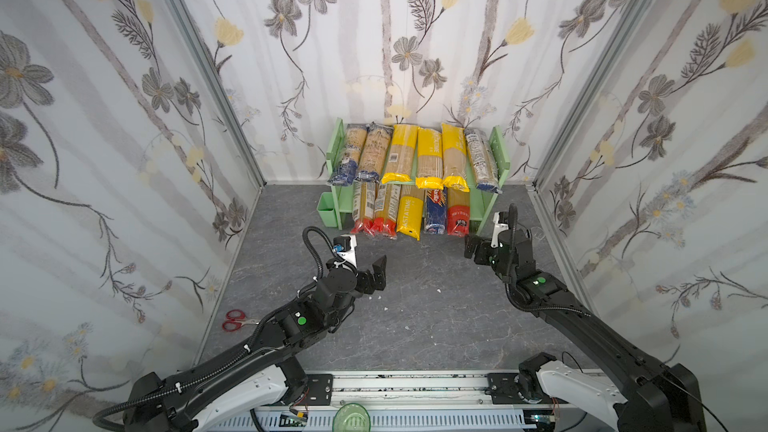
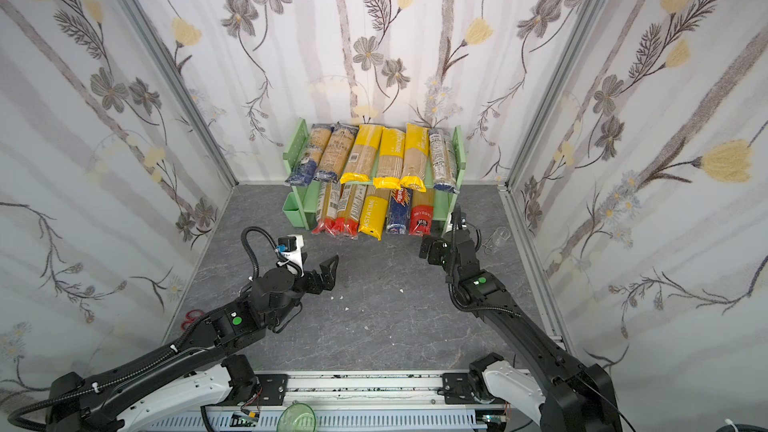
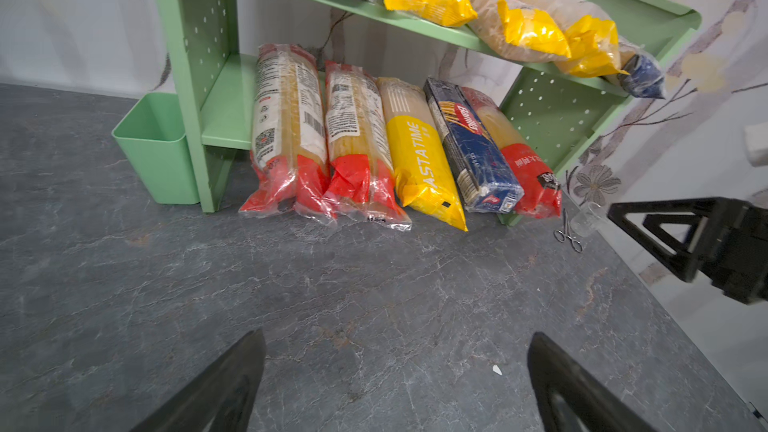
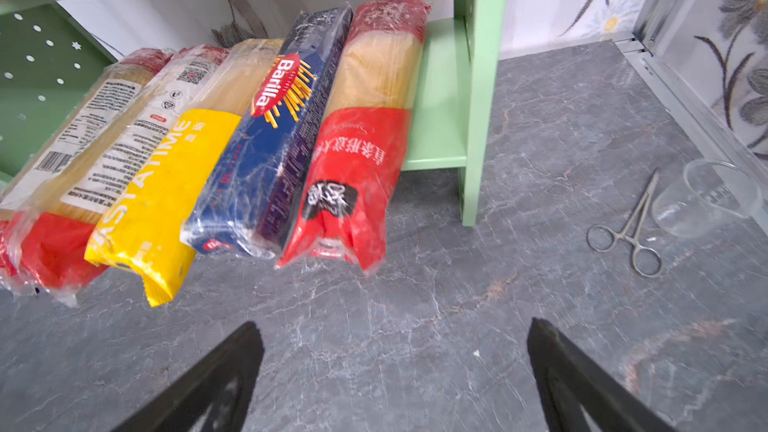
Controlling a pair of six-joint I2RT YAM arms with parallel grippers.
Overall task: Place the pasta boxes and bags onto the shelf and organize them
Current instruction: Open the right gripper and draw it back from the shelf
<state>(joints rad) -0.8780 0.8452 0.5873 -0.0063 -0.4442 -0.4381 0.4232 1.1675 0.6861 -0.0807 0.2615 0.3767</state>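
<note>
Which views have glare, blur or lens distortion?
Both top views: wide-angle bowing, wall rails splay outward; light even, soft shadows. Left wrist: left gripper out of focus at the frame edge. Right wrist: glare streaks on the shrink-wrapped Barilla box; clear cup low-contrast.

Both top views look down from high at the near side; each wrist view sits low and close, facing the shelf (image 3: 199,76); all share its lower tier
</note>
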